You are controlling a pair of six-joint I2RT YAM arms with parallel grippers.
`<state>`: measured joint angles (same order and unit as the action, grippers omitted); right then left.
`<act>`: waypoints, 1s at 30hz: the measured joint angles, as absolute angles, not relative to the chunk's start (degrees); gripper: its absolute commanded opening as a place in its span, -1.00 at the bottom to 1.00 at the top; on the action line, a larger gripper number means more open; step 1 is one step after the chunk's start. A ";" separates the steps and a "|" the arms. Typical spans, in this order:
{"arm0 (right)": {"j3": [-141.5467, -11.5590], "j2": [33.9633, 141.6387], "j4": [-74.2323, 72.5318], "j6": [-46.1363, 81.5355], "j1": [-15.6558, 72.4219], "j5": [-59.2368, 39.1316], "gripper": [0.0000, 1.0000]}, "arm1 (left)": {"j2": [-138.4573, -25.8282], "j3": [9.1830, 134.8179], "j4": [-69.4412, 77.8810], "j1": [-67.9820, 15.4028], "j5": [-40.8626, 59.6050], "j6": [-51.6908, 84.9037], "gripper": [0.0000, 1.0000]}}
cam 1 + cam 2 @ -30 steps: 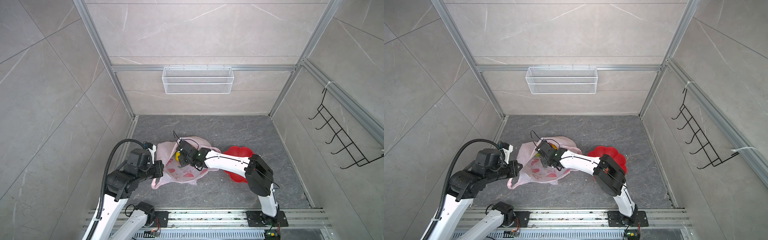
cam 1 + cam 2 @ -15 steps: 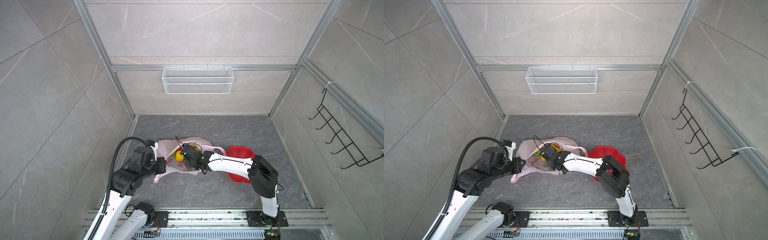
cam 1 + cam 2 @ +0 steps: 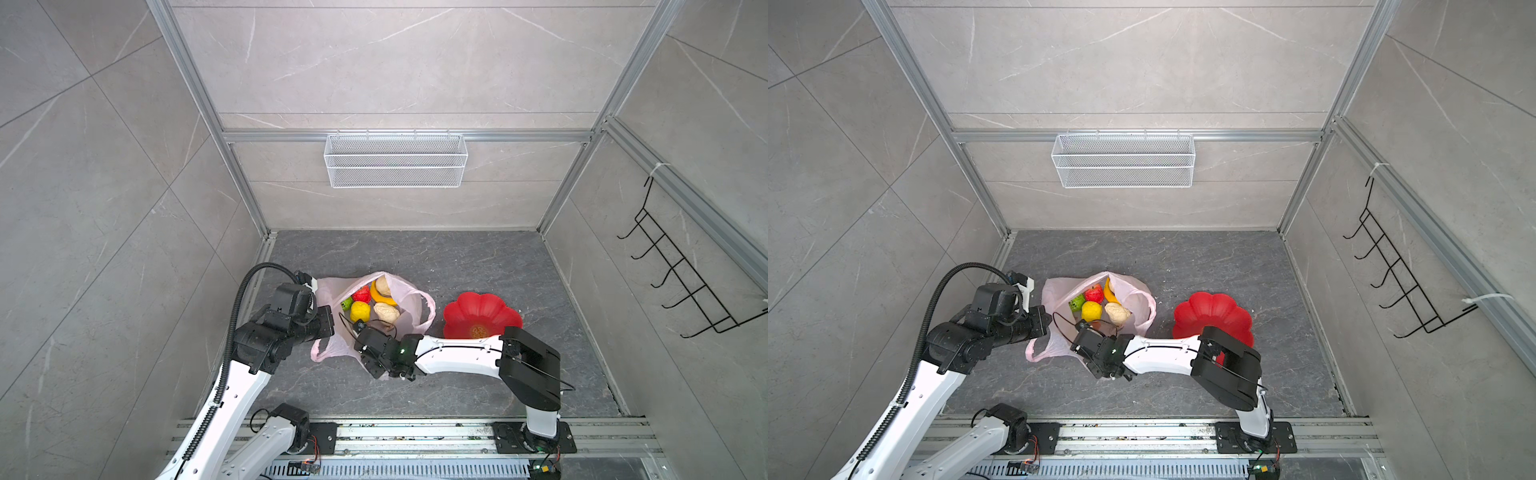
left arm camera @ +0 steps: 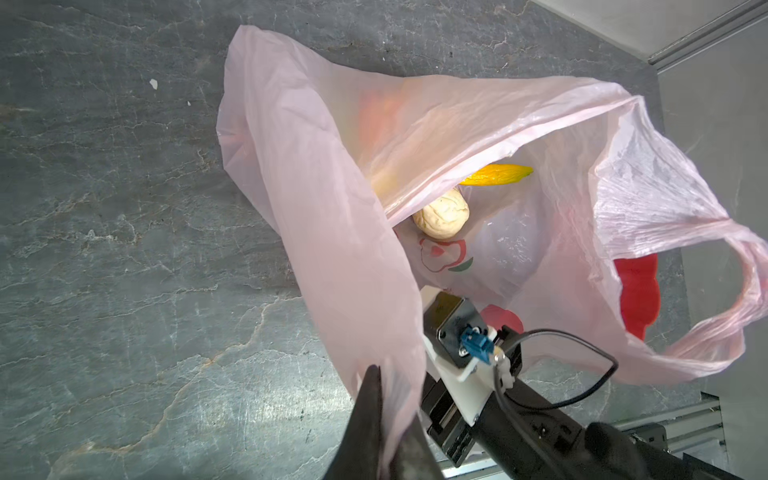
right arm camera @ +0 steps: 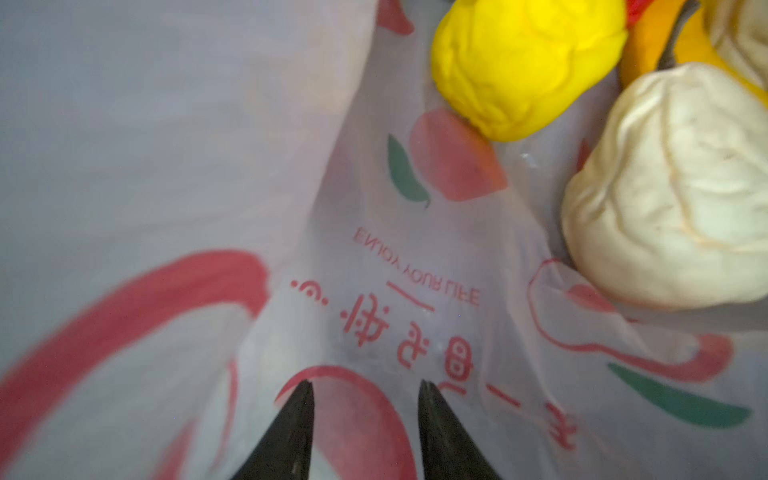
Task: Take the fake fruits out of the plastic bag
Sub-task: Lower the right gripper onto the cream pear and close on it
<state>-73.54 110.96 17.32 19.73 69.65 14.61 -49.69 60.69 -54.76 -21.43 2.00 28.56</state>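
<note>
— Your left gripper (image 4: pixel 392 399) is pinched tight on the rim of the plastic bag (image 3: pixel 409 297), lifting the pink film; the bag's mouth gapes open.
— And my right one?
— Your right gripper (image 5: pixel 365 384) has its two dark fingers spread, nothing between them. It sits at the bag's near edge, pointing in over the printed film. Whether the tips touch the film, I cannot tell.
— Where are the fake fruits?
— Every one of the fake fruits (image 3: pixel 1091 311) that shows lies inside the bag. A green bumpy ball (image 3: pixel 346 303) is nearest your left gripper, a red bumpy ball (image 3: pixel 362 294) just beside it, and a yellow bumpy ball (image 3: pixel 360 311) nearer you than both. A beige lump (image 3: pixel 386 313) sits beside the yellow one. A banana (image 3: pixel 378 297) curves behind the red ball, and in a top view a second beige lump (image 3: pixel 382 286) shows behind the banana.
— And the bag itself?
— It rests on the dark stone floor (image 3: pixel 457 266), with a red flower-shaped dish (image 3: pixel 478 309) near its handle loop, on your right.
</note>
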 measured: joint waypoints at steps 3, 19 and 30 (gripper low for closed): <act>-73.36 110.83 17.34 19.92 70.06 16.45 -0.09 | -49.34 60.69 -55.96 -21.43 2.02 28.64 -0.85; -83.85 109.73 24.23 15.03 62.22 27.31 0.18 | -44.56 57.76 -55.99 -21.43 4.25 28.69 -0.85; -89.21 113.82 27.44 13.06 58.24 24.51 0.39 | -47.42 57.84 -51.72 -21.43 6.42 28.51 -0.86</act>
